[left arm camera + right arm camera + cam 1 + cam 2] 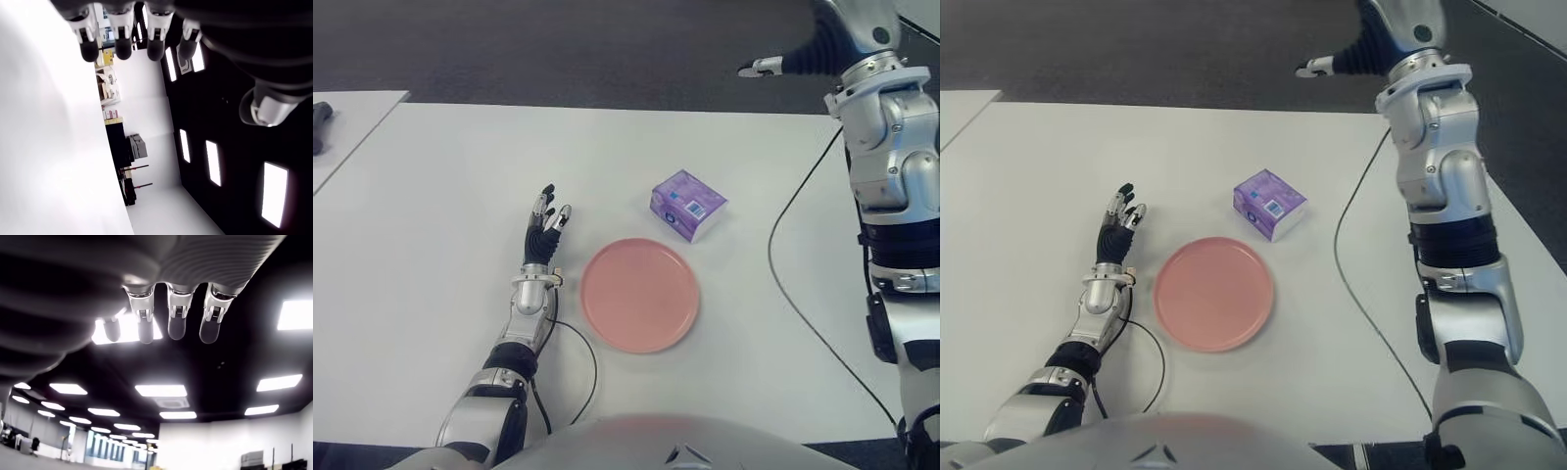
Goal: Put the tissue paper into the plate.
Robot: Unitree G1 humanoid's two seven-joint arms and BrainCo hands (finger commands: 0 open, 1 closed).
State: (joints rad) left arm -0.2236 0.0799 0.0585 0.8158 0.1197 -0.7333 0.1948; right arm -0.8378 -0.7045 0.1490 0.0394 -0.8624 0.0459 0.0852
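Room: a white table (440,245) stood on a dark floor, and the wrist views showed rows of ceiling lights.
Plate: a round pink plate (639,295) lay flat on the table, near the robot's side, with nothing in it.
Tissue paper: a small purple tissue pack (687,205) lay on the table just beyond the plate, a bit to the right. It was near the plate, maybe not quite touching it. No hand held it.
Left hand: the left hand (544,227) showed just to the left of the plate, low by the table. Its fingers (123,45) were straight and a little apart, and held nothing.
Right hand: the right hand (766,67) was lifted high past the far edge of the table, well apart from the tissue pack. Its fingers (176,326) were stretched out, side by side, and held nothing.
Cable: a thin black cable (781,284) ran over the table on the right side.
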